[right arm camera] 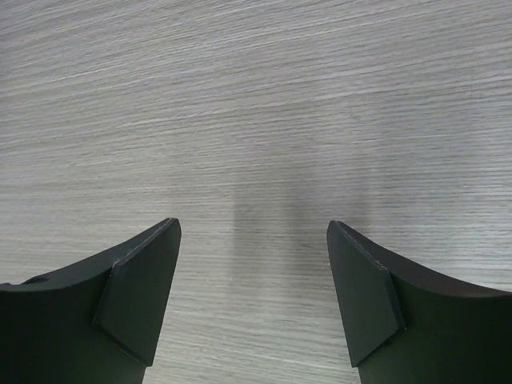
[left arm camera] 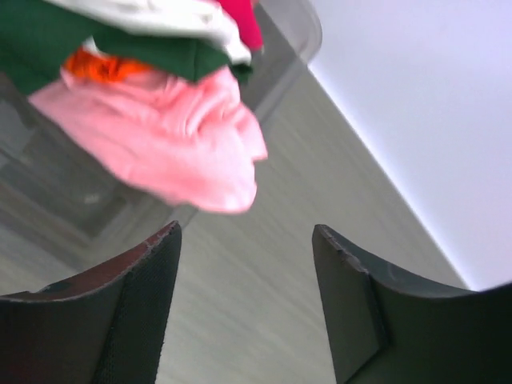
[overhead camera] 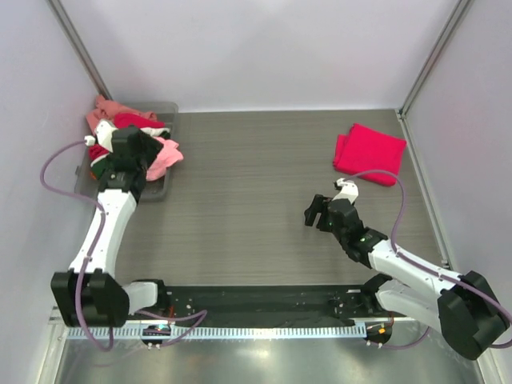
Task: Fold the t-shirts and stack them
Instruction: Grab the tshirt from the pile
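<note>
Your left gripper: spread, empty, near the light pink t-shirt overhanging the tray. Your right gripper: spread, empty, above the table. 1 crimson-pink t-shirt: folded.

folded t-shirt: plain crimson-pink
drooping t-shirt: light pink
top t-shirt: cream-white, dark green sleeve
tray: translucent grey
desk: grey wood-grain
left claw: black
right claw: black

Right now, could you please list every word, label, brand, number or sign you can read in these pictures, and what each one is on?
No text can be read. The heaped shirts in the tray show only blurred colours; the folded red shirt is plain; the left gripper, the right gripper and the table bear no visible lettering.
</note>
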{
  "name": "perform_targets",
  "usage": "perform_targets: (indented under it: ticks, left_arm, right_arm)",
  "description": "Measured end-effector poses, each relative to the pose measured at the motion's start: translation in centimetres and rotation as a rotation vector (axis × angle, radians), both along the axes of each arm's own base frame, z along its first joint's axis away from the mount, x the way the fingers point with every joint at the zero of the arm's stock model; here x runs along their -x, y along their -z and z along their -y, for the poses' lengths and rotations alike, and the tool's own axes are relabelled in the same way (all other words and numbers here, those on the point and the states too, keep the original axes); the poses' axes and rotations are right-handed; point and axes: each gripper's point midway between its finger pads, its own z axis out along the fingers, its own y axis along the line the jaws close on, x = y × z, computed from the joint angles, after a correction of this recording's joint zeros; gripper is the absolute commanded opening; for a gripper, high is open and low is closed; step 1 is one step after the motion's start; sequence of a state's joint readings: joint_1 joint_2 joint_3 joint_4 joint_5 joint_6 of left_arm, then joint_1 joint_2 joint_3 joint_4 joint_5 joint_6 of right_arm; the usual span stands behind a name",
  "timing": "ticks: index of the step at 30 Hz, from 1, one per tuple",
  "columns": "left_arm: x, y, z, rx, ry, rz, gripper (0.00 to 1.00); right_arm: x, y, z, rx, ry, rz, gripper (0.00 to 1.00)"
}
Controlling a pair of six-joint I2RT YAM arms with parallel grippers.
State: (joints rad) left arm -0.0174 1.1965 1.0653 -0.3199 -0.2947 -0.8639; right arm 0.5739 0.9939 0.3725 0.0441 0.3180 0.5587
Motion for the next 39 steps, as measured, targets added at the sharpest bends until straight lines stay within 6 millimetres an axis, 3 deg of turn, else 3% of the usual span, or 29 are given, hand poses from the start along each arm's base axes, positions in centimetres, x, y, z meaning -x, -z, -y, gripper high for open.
perform_targets:
  ticks: [3,5,11,17,20,21,24,28,33,36,39]
  left_arm:
    - [-2.5,-0.7,-2.4,0.008,-0.089,-0.007,0.56]
    - [-3.9,-0.3,-4.1,0.017,-0.151,-0.019,0.57]
    - [-7.4,3.6,-8.8,0.041,-0.342,-0.086,0.75]
    - [-10.4,6.1,-11.7,0.066,-0.419,-0.109,0.73]
    - [-11.8,6.7,-13.0,0.108,-0.431,-0.09,0.59]
    - [-12.3,7.0,-13.5,0.124,-0.43,-0.079,0.39]
    - [-13.4,8.1,-14.5,0.186,-0.422,-0.066,0.0]
    - [-13.7,9.2,-14.8,0.237,-0.405,-0.076,0.0]
    - [-13.5,6.5,-14.3,0.254,-0.39,-0.023,0.0]
    - [-12.5,2.7,-13.9,0.259,-0.382,0.043,0.0]
    - [-11.1,-2.5,-13.1,0.264,-0.356,0.139,0.0]
  right_arm:
    - [0.2,-0.1,-0.2,-0.011,-0.017,0.005,0.79]
    - [0.2,-0.3,-0.4,-0.02,-0.025,0.009,0.79]
    - [0.4,-0.8,-0.9,-0.043,-0.051,0.02,0.78]
    - [0.7,-1.0,-0.8,-0.052,-0.057,0.03,0.78]
    - [0.7,-1.0,-0.8,-0.052,-0.058,0.03,0.78]
    - [0.7,-1.0,-0.8,-0.052,-0.058,0.03,0.78]
    - [0.7,-1.0,-0.8,-0.052,-0.058,0.03,0.77]
    - [0.7,-0.9,-0.8,-0.05,-0.058,0.028,0.77]
    - [0.8,-0.3,-0.8,-0.039,-0.057,0.009,0.76]
    - [0.8,0.2,-0.8,-0.03,-0.057,-0.006,0.76]
    - [0.9,0.4,-0.7,-0.025,-0.057,-0.014,0.75]
